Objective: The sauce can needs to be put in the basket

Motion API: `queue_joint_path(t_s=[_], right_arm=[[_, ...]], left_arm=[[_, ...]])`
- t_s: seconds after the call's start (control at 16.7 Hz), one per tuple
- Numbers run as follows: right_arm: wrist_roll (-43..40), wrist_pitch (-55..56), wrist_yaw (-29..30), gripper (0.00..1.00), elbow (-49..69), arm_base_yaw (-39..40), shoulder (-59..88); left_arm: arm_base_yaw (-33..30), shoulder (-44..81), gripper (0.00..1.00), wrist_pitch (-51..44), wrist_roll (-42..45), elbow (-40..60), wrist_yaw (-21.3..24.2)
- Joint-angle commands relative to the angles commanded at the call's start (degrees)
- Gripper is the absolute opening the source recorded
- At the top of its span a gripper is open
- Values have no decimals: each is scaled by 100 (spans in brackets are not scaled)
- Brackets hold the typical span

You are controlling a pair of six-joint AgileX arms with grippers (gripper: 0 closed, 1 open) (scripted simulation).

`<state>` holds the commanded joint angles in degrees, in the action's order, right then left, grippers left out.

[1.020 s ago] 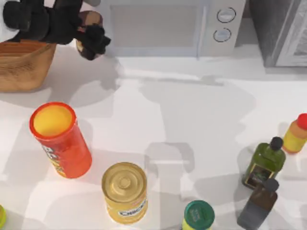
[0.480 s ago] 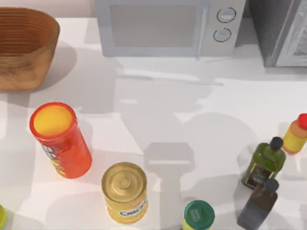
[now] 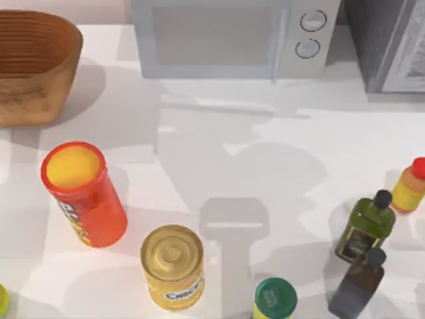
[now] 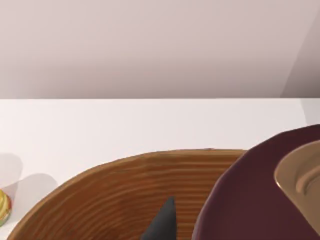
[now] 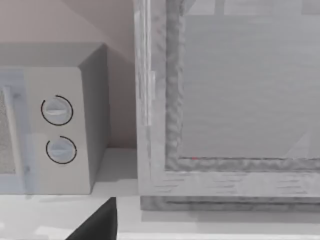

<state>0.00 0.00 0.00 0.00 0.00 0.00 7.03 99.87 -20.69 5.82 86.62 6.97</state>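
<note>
**Sauce can at the basket rim, seen from our left wrist**

Table [image 3: 265, 133]: white, wide, crossed by arm shadows. At its back a white microwave [image 3: 232, 36], with a grey cabinet [image 3: 388, 43] to its right.

Basket [image 3: 33, 66]: tan wicker, back left corner of the table. From above, the part of its ribbed interior in frame holds no can. In our left wrist view its ribbed wall [image 4: 125, 195] curves across the lower frame.

Red-orange canister [image 3: 83, 193]: upright on the left side, in front of the basket and well apart from it. Yellow can with a gold top [image 3: 172, 266]: near the front edge, just right of the canister.

Right side: olive-green bottle [image 3: 366, 226], dark bottle [image 3: 358, 282] just in front of it, small yellow bottle with a red cap [image 3: 410, 186] at the edge. Green-lidded jar [image 3: 274, 299] at the front.

Sauce can [image 4: 260, 195]: in our left wrist view, dark maroon body with a gold end, close to the camera, overlapping the basket wall. We cannot tell whether it is inside the basket.

Left gripper: one dark fingertip [image 4: 162, 225] shows against the basket wall, beside the can. We cannot tell whether the fingers are clamped on the can or spread.

Right gripper: one dark fingertip [image 5: 97, 225] shows, facing the microwave and cabinet. Spread or closed, we cannot tell.
</note>
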Motion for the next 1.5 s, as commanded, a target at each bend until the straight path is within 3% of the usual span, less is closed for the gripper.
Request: queue_joint_path(t_s=[0.42,1.2,1.5], right_arm=[[0,0,0,100,0,0,0],[0,0,0,100,0,0,0],[0,0,0,100,0,0,0]], left_arm=[[-41,528,0,537,-40,4,-35],[-41,528,98,537,-40,4,-35],[-41,528,100,537,-40,4,-35]])
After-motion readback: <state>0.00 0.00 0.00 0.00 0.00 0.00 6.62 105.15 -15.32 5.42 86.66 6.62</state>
